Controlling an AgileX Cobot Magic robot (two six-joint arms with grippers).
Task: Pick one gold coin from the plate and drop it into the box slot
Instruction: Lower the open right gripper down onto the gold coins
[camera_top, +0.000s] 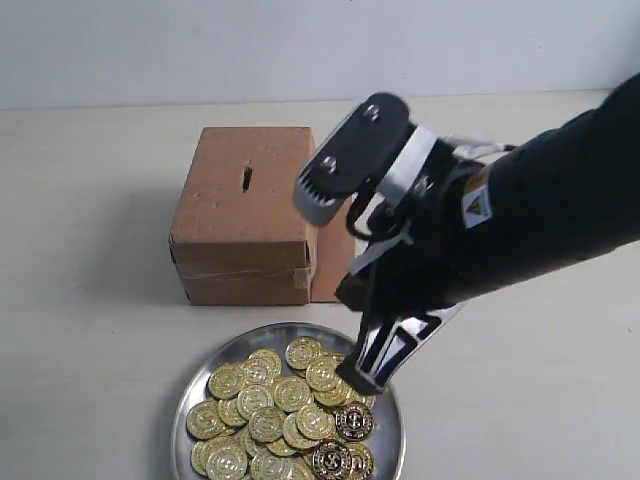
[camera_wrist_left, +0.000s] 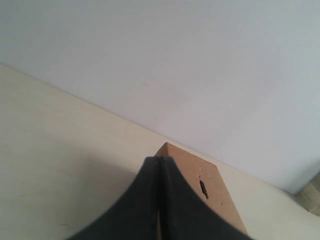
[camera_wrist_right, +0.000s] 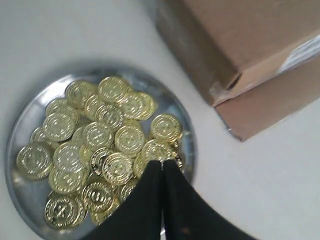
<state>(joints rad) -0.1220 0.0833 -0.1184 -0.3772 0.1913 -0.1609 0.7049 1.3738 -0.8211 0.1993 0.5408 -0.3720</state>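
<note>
The right pincer (camera_top: 365, 380) has its fingers pressed together, tips above the coins (camera_top: 270, 410) at about three o'clock on the plate (camera_top: 232, 352), likely to work one coin off the pile's edge. No coin sits between the tips. The box (camera_top: 245, 215) lies at twelve o'clock from the plate, slightly apart, its slot (camera_top: 247, 179) facing up, clear for the drop. The left pincer (camera_wrist_left: 160, 161), pressed shut and empty, hangs aside; the exterior view misses it. The plate's six o'clock edge is cut off.
</note>
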